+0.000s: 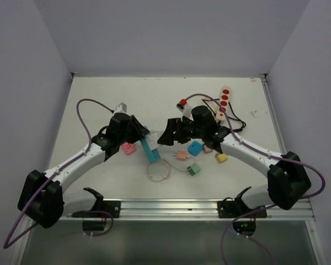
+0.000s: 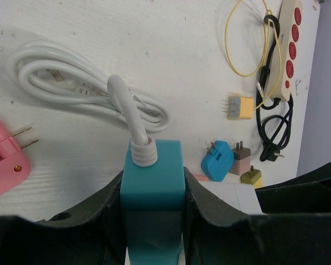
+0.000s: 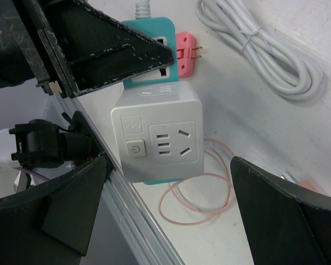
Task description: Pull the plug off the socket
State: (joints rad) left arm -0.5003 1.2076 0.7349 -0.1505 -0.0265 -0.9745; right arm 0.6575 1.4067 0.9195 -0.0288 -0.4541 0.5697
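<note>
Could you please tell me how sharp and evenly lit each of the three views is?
Top external: soft, even light, faint shadows, small plugs lacking detail. Left wrist: teal power strip sharp, left gripper's fingers nearly black. Right wrist: white cube adapter crisp, right gripper's fingers underexposed.

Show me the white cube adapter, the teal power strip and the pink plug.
white cube adapter (image 3: 157,135), right wrist view, its socket face.
teal power strip (image 2: 153,176), left wrist view, its top face.
pink plug (image 2: 5,160), left wrist view, its body.
</note>
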